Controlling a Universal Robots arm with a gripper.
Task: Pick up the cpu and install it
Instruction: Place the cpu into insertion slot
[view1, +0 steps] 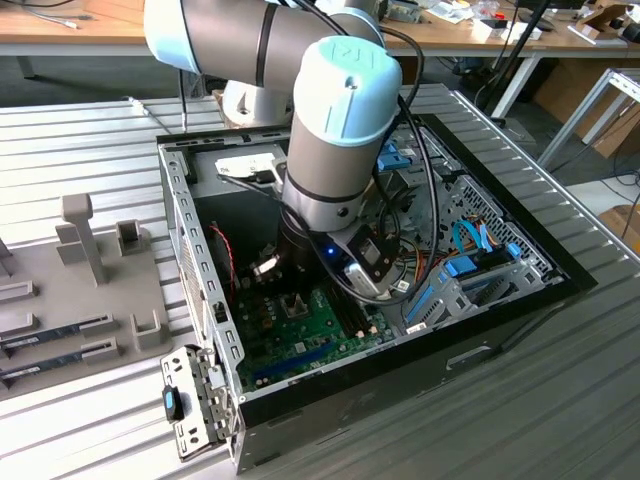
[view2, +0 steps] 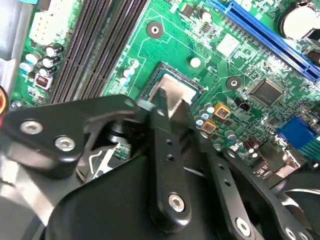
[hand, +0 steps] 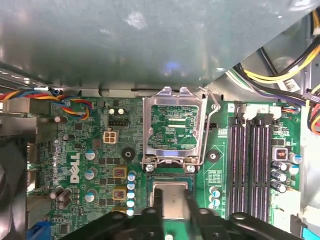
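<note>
exterior view: arm (view1: 330, 130) reaches down into an open computer case (view1: 480, 330) that sits on a ribbed metal table (view1: 90, 130). gripper (view1: 292, 303) is low over the green motherboard (view1: 300, 335), towards the case wall on the exterior view's left. a grey holder tray (view1: 80, 290) lies on the table outside that wall, with memory sticks (view1: 60, 335) lying in its slots.

second wrist view: black gripper fingers (view2: 167, 150) frame the cpu (view2: 176, 92), a silver-topped square lying in the socket (view2: 150, 85) on the motherboard (view2: 220, 50). one finger tip sits at the edge of the chip and the jaws stand close on either side of it; whether they are clamping it or just clear of it, cannot tell. dark memory slots (view2: 95, 50) run alongside the socket, and a blue expansion slot (view2: 270, 35) runs along the far side of the board.

first wrist view: cpu (hand: 170, 197) rests flat in the socket between the two fingers (hand: 156, 205). the metal retention frame (hand: 174, 125) is swung open and stands upright beside the socket, its underside facing the camera. memory slots (hand: 252, 165) lie to one side, and coloured wires (hand: 45, 97) run by the case wall.
</note>
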